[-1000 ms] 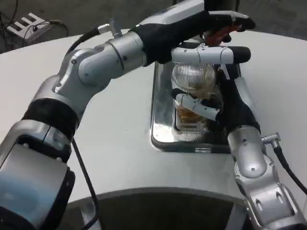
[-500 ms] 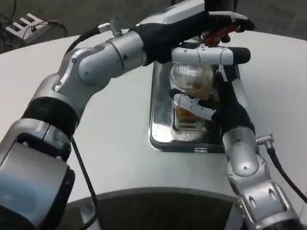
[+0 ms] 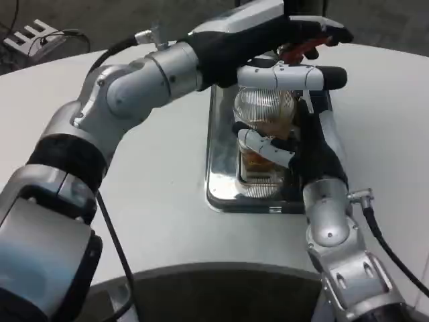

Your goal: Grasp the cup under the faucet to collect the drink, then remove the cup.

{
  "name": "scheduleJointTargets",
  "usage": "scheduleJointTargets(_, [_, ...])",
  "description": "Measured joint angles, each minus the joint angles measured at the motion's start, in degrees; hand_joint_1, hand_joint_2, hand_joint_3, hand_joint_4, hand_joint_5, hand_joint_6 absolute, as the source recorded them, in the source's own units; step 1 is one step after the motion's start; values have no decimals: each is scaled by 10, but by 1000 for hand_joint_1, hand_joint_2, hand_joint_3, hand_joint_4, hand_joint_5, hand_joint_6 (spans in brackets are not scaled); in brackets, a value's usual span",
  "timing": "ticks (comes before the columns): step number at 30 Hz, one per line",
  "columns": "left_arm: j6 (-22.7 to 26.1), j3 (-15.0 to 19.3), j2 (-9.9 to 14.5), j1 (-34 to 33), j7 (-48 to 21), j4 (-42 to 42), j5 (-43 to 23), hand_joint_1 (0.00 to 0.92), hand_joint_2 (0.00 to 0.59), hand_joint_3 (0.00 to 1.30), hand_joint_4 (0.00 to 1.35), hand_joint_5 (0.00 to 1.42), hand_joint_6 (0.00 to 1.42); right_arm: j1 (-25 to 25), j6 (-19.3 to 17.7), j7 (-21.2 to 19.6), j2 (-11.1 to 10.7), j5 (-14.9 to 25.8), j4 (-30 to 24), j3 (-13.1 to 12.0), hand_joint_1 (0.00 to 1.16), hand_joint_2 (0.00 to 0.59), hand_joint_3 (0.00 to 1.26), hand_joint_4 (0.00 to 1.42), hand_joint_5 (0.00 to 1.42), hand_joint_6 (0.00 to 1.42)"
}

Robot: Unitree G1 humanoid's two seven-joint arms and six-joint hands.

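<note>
Cup (image 3: 263, 144) w/ amber drink | gripped by right hand (image 3: 295, 144) | on tray (image 3: 221, 168)

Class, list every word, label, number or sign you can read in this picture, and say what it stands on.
None: no writing can be read.
The cup, the metal tray, the red lever and the table show no lettering.
Both hands, left and right, and the forearms bear no marking that can be made out.

Cup on the tray, under the faucet.
The tray (image 3: 221, 181) lies on the table (image 3: 161, 201); the cup (image 3: 263, 144) stands in it below the faucet (image 3: 301, 48).
</note>
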Motion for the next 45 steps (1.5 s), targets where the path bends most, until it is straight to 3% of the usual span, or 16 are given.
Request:
scheduleJointTargets(6, [0,0,2,0,0,0,0,0,80,232,183,273,244,-4,-9,-36,16,-4,15,4,717,203,3,143,214,166])
scheduleJointTargets(13, [-1,0,6,0,0,0,0,0,77,237,192,273,243,-11,-23,-92,36,-20,45,18,740,221,105,252,329,262])
scheduleJointTargets(33, [-5,6,14,1,8,0,0,0,68,269,232,318,248,-44,-68,-218,39,-22,136,50,858,256,440,591,694,528])
scheduleJointTargets(45, [-9,78,12,31,7,0,-50,0,59,264,264,381,289,-45,-70,-261,40,-27,144,62,902,246,549,694,847,664])
